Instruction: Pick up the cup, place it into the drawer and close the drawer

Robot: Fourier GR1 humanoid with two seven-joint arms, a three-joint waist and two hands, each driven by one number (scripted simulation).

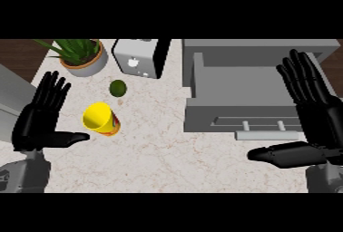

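Marble-patterned counter (pixel 161 154) in pale cream with thin reddish veins carries 1 yellow cup (pixel 100 118), which stands upright toward the left, its open mouth facing up and an orange-red band showing along its lower right edge. Just beyond the cup, apart from it, sits 1 small dark green fruit (pixel 118 88), round and alone. Farther back stand 1 potted plant (pixel 81 55) with spiky green leaves in a grey pot and, beside it to the right, 1 silver and black appliance (pixel 142 58). On the right side of the counter 1 grey drawer (pixel 241 86) stands pulled open, its inside bare grey, its front panel bearing 1 pale bar handle (pixel 266 134) toward the near edge. 2 black hands show, 1 at each side. The left hand (pixel 39 122) is beside the cup, not touching it, its fingers straight and close together pointing away, thumb stuck out toward the cup. The right hand (pixel 315 113) is over the drawer's right end, fingers straight and slightly fanned, thumb held out to the left below the handle; it holds nothing.
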